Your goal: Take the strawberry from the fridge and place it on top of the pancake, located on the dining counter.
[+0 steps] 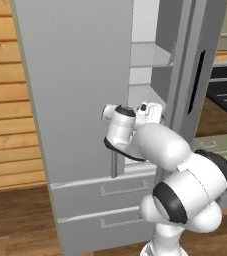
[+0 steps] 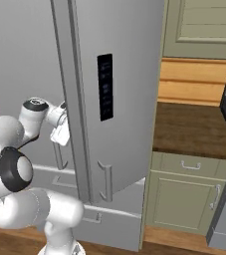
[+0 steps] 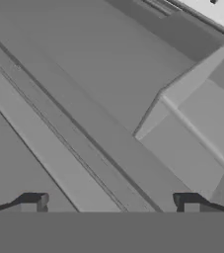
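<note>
Currently the fridge (image 1: pixel 80 100) stands with its right door swung partly open, and white shelves (image 1: pixel 147 55) are exposed in the gap at the 1 o'clock side of the left base view. Two drawers (image 1: pixel 105 200) sit below the doors. The arm's wrist reaches into the gap between the doors, at about 10 o'clock from the arm's big elbow joint. In the right base view the right door (image 2: pixel 119 99) carries a dark panel (image 2: pixel 105 87), with a vertical bar handle (image 2: pixel 107 182) lower down at 6 o'clock from it. The gripper (image 3: pixel 111 205) has its jaws standing wide apart with nothing between them; its two fingertips (image 3: pixel 32 203) rise at the bottom of the hand view, facing grey fridge surfaces and the edge of a shelf at close range. The strawberry cannot be made out in any view; a small dark speck at the hand view's top right corner is too small to identify. To the right of the fridge, at 3 o'clock, a brown countertop (image 2: pixel 194 127) sits over pale green cabinets (image 2: pixel 184 194)
</note>
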